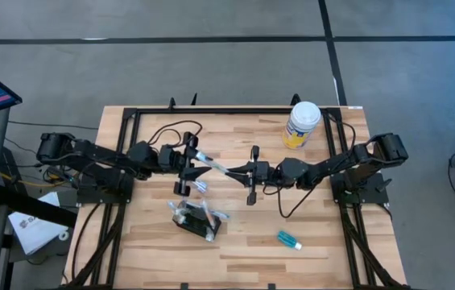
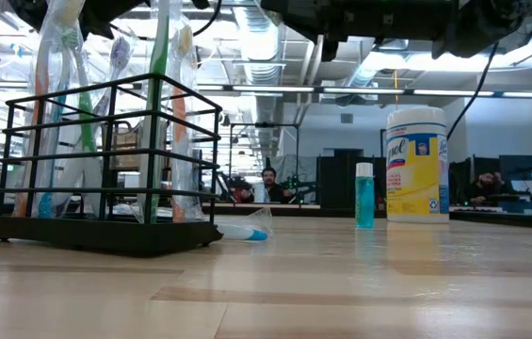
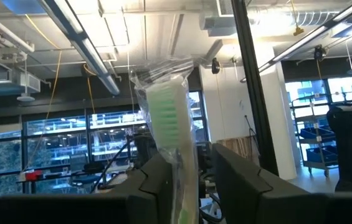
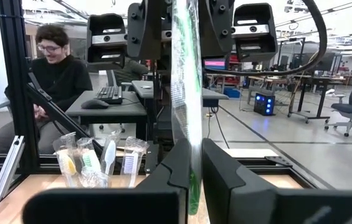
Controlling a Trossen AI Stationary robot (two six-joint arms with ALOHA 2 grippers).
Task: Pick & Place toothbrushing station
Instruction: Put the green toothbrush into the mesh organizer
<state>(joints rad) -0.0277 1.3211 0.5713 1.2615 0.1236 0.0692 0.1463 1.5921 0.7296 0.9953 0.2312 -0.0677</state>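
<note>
A toothbrush [image 1: 215, 165] in a clear wrapper hangs in the air over the table's middle, spanning both grippers. My right gripper [image 1: 237, 170] is shut on its handle end. My left gripper [image 1: 192, 158] stands open around the green-bristled head end [image 3: 166, 106], one finger on each side. The toothbrushing station [image 1: 195, 219], a black wire-sided holder [image 2: 105, 231], stands on the table nearer the front edge. Several wrapped toothbrushes stand upright in it. My left gripper has its fingers [image 3: 154, 183] on both sides of the wrapped brush just below the bristles; whether they touch the wrapper I cannot tell. My right gripper pinches the brush's green handle [image 4: 191, 177] between its two fingers, through the wrapper. The fingers come level from the table's right, and the brush sticks out beyond them toward my left gripper, clear of the table.
A white-lidded, yellow-labelled canister [image 1: 302, 123] stands at the far right. A small blue bottle [image 1: 288, 239] lies near the front right. A wrapped item [image 2: 242, 229] lies beside the station. Black frame rails [image 1: 211, 110] border the table. A person [image 4: 57, 62] sits beyond it.
</note>
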